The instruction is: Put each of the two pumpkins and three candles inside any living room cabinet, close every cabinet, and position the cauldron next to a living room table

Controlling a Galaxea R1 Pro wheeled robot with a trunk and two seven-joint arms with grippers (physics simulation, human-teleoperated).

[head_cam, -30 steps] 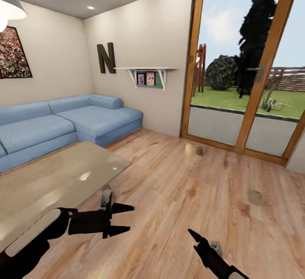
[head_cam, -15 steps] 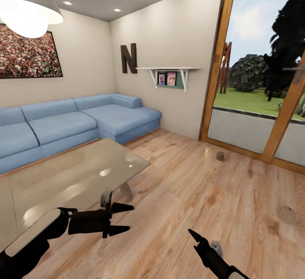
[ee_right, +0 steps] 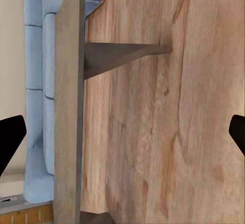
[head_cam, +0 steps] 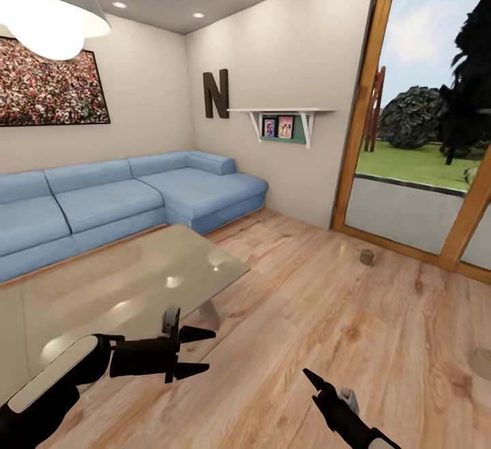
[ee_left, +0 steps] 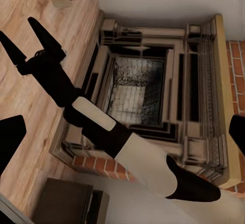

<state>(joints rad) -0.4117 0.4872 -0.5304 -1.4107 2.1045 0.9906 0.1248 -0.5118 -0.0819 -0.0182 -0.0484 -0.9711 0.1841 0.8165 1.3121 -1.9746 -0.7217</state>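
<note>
Both the left gripper point(head_cam: 198, 351) and right gripper point(head_cam: 312, 379) are hanging spread and empty; base is best steering toward the nearer candle point(head_cam: 367, 256), skirting the glass table point(head_cam: 123, 285).

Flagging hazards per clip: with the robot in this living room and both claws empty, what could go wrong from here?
1. The glass table sits right by the left claw; turning could clip its edge.
2. The candle near the glass door and a second one at the picture's edge stand loose on the floor; the base might knock them.
</note>
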